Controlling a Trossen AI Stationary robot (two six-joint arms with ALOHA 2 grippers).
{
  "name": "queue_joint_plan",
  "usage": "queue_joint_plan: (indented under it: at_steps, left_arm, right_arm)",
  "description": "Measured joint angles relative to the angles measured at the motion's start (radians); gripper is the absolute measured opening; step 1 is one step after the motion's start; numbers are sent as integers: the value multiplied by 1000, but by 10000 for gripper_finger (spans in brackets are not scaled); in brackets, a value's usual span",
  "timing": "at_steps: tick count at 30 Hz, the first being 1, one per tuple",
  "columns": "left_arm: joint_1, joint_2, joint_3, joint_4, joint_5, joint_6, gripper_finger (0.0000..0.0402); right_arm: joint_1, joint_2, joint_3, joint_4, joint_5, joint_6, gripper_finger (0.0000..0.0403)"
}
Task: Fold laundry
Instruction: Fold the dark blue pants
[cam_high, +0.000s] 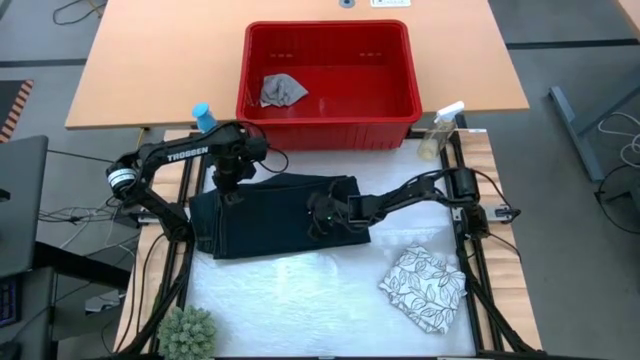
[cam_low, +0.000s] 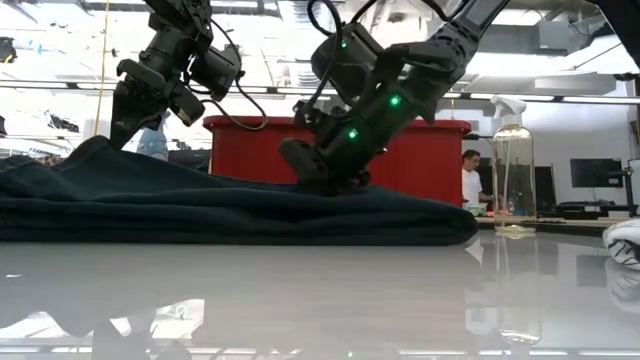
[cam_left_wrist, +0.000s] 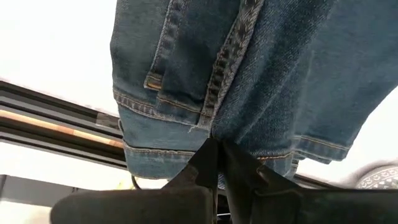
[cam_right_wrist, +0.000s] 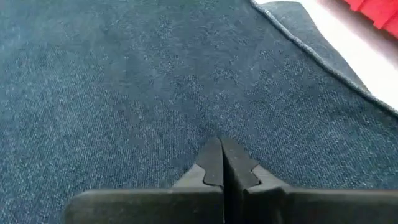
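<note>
Left gripper (cam_left_wrist: 217, 163) is pinched shut on a seam of the jeans (cam_high: 280, 215), lifting that edge. Right gripper (cam_right_wrist: 221, 163) is closed too, pressed down flat on the denim mid-table. Red basket (cam_high: 400, 105) holds only a small grey cloth (cam_high: 282, 90); leaf-print cloth (cam_high: 425, 288) lies crumpled nearby.

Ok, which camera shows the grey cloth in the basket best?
The high view: the grey cloth lies in plain sight inside the red basket. The low view shows only the basket's wall; both wrist views show mostly jeans.
</note>
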Motion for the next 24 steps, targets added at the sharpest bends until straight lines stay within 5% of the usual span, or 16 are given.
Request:
queue_joint_plan:
  at_steps: [8,13,16,21,24]
  left_arm:
    - [1,0,0,-9,-231,26,58]
    - [0,0,0,-4,-238,19,119]
    - [0,-1,17,19,-215,-160,141]
    - [-92,-158,14,461,-89,-482,135]
    - [-226,-285,-37,749,-292,-597,115]
  right_arm:
    - [-22,0,0,-2,-30,-3,15]
    - [-26,1,0,-4,-42,-5,16]
    - [-30,1,0,-1,-41,-7,16]
    - [-42,1,-1,3,-42,-7,17]
    - [-49,1,-1,4,-42,-7,17]
